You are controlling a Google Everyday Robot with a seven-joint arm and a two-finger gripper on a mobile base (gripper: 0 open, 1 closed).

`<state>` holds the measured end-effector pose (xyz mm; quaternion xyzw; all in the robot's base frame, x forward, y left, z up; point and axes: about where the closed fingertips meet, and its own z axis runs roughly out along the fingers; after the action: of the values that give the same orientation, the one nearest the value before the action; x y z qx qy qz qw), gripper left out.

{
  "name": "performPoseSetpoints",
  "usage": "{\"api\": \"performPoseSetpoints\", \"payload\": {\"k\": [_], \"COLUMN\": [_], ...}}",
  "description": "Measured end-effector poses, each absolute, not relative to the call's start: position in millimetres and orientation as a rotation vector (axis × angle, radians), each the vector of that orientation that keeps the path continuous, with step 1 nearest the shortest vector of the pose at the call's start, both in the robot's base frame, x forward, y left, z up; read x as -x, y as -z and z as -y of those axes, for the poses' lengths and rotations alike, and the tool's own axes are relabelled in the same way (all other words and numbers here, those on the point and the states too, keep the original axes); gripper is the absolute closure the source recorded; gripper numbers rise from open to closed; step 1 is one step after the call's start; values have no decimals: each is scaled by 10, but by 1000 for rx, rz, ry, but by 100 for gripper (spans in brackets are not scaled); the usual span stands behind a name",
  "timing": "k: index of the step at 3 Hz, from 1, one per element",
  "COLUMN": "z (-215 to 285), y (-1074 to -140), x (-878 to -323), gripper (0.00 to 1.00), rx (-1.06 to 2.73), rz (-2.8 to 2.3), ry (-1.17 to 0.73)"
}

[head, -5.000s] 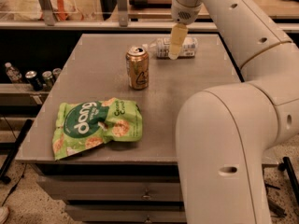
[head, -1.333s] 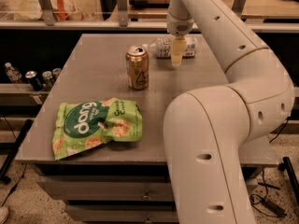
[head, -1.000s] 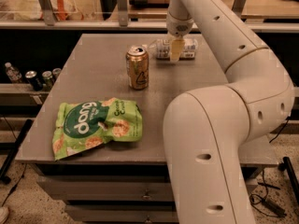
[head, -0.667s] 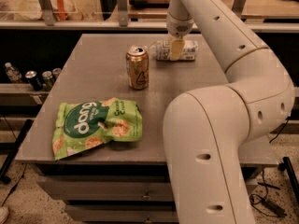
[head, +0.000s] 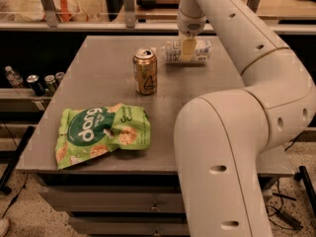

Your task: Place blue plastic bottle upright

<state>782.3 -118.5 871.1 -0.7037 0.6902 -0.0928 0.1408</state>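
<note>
The blue plastic bottle [head: 203,51] lies on its side near the back of the grey table [head: 98,58], with its white cap pointing left. It is clear, with a pale printed label. My gripper [head: 188,49] comes down from above and sits right on the bottle's middle, with its pale tip in front of the label. The arm hides part of the bottle.
A gold drink can [head: 145,71] stands upright just front-left of the bottle. A green snack bag [head: 101,132] lies at the front left. My bulky white arm [head: 222,157] covers the table's right side. Dark cans and a tiny bottle [head: 37,82] sit on a low shelf at the left.
The arm has swung left since five seconds ago. In the last second the gripper tip shifted slightly onto the bottle's middle. The bottle has shifted slightly; the can and bag have not moved.
</note>
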Motion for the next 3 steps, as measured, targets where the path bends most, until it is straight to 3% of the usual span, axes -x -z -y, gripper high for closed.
{"api": "performPoseSetpoints", "payload": {"k": [1, 3], "z": [1243, 1344], "y": [-8938, -9331], "x": [-7798, -7605], "gripper": [100, 100], "rx": [1994, 1862], "rz": [-1986, -1964], "ry": [306, 187]}}
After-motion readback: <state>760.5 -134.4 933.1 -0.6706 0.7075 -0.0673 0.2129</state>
